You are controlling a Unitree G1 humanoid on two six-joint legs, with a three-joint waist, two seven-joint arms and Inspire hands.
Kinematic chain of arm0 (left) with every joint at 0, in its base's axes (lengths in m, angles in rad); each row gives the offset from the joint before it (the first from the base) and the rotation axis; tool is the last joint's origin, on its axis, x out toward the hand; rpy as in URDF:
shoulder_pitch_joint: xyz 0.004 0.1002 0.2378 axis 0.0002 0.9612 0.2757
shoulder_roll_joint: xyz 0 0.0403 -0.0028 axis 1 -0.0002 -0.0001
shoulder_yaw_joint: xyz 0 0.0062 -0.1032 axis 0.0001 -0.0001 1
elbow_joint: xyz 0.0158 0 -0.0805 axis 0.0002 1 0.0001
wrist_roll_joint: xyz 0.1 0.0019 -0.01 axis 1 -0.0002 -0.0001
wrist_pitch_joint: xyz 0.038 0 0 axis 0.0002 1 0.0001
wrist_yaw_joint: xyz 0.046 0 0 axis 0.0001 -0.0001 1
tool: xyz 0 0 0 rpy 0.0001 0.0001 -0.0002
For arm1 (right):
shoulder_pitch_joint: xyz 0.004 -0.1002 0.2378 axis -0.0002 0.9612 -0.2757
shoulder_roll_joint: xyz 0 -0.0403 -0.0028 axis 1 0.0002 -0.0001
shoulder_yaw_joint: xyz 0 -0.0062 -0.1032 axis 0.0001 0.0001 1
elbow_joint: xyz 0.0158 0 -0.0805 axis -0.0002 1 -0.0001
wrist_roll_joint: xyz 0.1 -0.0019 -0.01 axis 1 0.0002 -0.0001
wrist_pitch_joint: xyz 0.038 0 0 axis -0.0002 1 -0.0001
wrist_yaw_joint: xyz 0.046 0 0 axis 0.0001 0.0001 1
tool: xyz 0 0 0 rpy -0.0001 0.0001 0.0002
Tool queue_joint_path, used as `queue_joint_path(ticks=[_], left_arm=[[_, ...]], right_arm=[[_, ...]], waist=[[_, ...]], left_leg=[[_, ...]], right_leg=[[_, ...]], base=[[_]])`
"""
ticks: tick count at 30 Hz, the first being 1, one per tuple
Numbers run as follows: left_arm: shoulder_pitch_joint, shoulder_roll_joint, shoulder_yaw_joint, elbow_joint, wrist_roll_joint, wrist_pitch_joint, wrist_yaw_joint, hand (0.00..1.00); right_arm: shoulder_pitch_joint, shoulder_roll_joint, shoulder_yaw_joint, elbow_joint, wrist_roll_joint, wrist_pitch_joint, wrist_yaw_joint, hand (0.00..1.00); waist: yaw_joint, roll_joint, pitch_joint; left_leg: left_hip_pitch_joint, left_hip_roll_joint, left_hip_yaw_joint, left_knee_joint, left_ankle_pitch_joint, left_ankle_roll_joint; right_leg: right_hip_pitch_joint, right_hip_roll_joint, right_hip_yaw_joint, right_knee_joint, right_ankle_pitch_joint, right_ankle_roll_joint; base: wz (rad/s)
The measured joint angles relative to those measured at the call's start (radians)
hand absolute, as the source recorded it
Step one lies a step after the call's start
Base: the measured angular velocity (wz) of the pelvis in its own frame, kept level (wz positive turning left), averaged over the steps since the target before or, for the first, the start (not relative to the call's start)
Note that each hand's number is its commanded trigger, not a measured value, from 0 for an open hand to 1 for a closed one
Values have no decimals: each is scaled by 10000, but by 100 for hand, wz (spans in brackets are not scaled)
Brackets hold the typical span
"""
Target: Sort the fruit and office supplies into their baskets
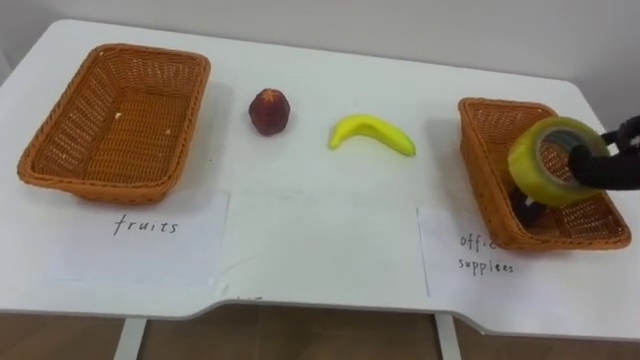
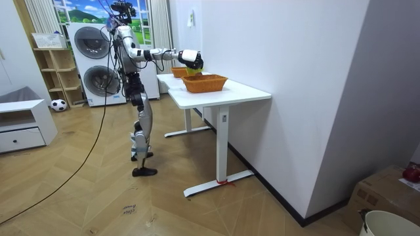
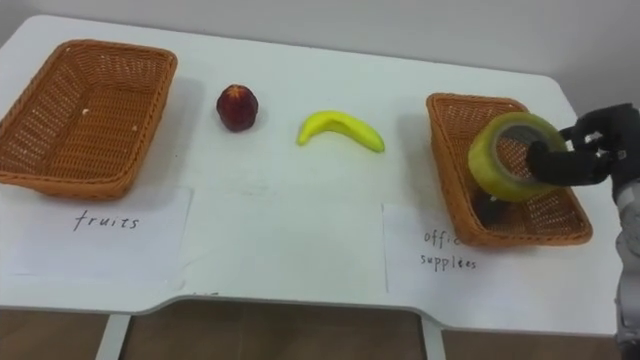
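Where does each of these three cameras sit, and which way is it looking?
Left eye view: on the robot's head, looking down at the table; its right hand reaches in from the right, gripping a tape roll.
Right eye view: beside it, same downward look, same hand.
Room view: off in the room, facing the whole robot standing at the table.
Shared: the roll over the office supplies basket.

A white paper sheet [image 1: 140,245] on the tabletop [image 1: 320,90], nearer than the banana [image 1: 372,132] and to its left, reads "fruits" in handwriting. A second paper sheet [image 1: 465,285], nearer and to the banana's right, reads "offic… supplies" (a wicker basket [image 1: 485,190] hides the first word's end).
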Motion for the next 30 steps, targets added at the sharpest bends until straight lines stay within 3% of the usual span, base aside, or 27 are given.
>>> queue_joint_path(ticks=[1, 3, 4, 5, 7, 14, 30], left_arm=[[-6, 0, -7, 62, -1, -38, 0, 0], [-8, 3, -8, 202, -1, -96, 0, 0], [10, 3, -8, 232, 0, -95, 0, 0], [14, 4, -7, 235, -1, -94, 0, 0], [19, 6, -7, 248, 0, -94, -3, 0], [12, 19, -8, 299, 0, -94, -1, 0], [3, 51, -73, 329, 0, -93, 41, 0]], right_arm=[[0, 0, 2, 166, -63, -1, 59, 100], [1, 0, 3, 473, -145, -12, 139, 62], [1, 1, 13, 650, -250, -12, 238, 51], [1, 1, 13, 744, -316, -12, 287, 24], [10, 1, 18, 855, -434, 19, 403, 0], [10, 1, 15, 855, -447, 12, 495, 0], [11, 2, 17, 855, -447, 1, 579, 0]], waist=[[40, 15, 12], [100, 34, 28], [99, 49, 39], [101, 51, 40], [115, 60, 42], [190, -28, 23], [185, -17, 33]], left_leg=[[6, 0, 18, 0, 0, 0], [9, 0, 47, -3, 0, 0], [-3, 2, 46, -3, 0, 0], [-12, 4, 45, -3, 0, 0], [-62, 9, 45, -14, 0, 0], [-75, 17, 43, -6, -1, 0], [-71, 21, 45, -7, -1, -1]], right_leg=[[0, -2, 3, 0, 0, 0], [-4, -6, -1, 3, 0, 0], [-4, -6, -15, 2, 0, 0], [-4, -5, -25, 3, 0, 0], [-10, -4, -40, 7, 0, 0], [-9, 4, -50, 10, 2, -3], [-10, 5, -44, 2, 2, -2]], base=[[0], [-2], [0], [3], [2], [0], [0]])
